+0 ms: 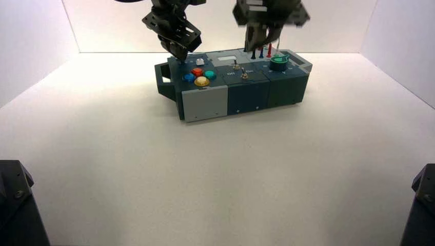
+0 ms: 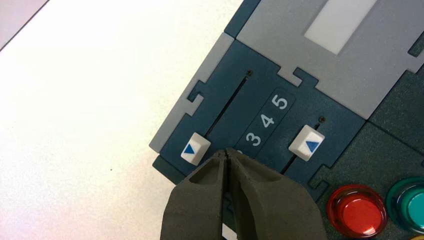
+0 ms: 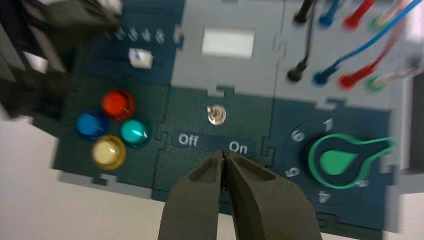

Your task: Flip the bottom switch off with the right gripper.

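Observation:
The bottom switch [image 1: 244,76] is a small brass toggle on the box's dark middle panel, near the front edge. Behind it stands a second toggle [image 1: 236,65] [image 3: 216,115]. My right gripper [image 1: 255,43] [image 3: 225,152] hangs shut above the back of the box, with nothing between its fingers. In the right wrist view its tips lie over the white "Off" and "On" lettering [image 3: 212,142], and the bottom switch is hidden behind the fingers [image 3: 260,195]. My left gripper [image 1: 180,54] [image 2: 227,151] is shut too, its tips beside a white slider knob [image 2: 195,149].
Red [image 1: 197,71], blue [image 1: 189,77], teal [image 1: 210,74] and yellow [image 1: 201,81] buttons sit left of the switches. A green knob [image 1: 278,62] [image 3: 345,161] is on their right. Plugged wires [image 1: 261,51] stand behind them. A second slider knob [image 2: 306,142] lies by the numbers 3, 4, 5.

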Robot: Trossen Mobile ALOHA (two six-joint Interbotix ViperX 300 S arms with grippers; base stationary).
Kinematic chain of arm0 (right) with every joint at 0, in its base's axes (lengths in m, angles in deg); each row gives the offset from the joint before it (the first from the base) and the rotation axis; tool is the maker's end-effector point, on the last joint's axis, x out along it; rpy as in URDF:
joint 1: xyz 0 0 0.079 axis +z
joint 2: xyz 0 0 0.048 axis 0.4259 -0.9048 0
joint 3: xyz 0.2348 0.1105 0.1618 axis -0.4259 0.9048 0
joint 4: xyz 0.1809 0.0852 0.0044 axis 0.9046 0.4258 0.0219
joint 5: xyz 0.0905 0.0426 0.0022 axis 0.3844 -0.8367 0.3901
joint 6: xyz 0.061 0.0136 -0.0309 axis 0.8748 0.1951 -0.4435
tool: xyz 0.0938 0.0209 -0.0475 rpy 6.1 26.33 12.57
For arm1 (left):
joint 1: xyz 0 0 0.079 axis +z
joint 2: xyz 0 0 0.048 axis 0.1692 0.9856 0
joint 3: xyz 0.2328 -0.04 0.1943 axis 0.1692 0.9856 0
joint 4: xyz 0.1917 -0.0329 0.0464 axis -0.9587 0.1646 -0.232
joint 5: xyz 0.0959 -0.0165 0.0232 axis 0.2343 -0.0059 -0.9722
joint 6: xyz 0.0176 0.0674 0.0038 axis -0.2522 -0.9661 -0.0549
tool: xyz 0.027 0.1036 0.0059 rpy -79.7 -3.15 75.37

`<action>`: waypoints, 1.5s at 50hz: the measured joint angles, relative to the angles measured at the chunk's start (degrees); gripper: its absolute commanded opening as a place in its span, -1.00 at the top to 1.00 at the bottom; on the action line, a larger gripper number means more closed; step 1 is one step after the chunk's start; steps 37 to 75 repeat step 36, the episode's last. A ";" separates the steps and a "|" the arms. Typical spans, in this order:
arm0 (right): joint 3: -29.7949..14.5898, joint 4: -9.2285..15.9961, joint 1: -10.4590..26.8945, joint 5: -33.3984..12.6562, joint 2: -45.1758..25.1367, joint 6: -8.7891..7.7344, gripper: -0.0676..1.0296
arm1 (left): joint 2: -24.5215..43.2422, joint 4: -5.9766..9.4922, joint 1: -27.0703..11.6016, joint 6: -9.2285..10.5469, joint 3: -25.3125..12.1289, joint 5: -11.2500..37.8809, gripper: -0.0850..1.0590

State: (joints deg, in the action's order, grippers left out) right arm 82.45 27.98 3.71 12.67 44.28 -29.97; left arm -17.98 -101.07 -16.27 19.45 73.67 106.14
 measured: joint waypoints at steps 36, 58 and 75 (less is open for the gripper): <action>3.69 -2.46 1.05 4.57 9.40 -1.05 0.92 | -12.13 0.44 -0.35 0.44 4.92 -1.76 0.91; 3.69 -2.46 1.05 4.57 9.40 -1.05 0.92 | -12.13 0.44 -0.35 0.44 4.92 -1.76 0.91; 3.69 -2.46 1.05 4.57 9.40 -1.05 0.92 | -12.13 0.44 -0.35 0.44 4.92 -1.76 0.91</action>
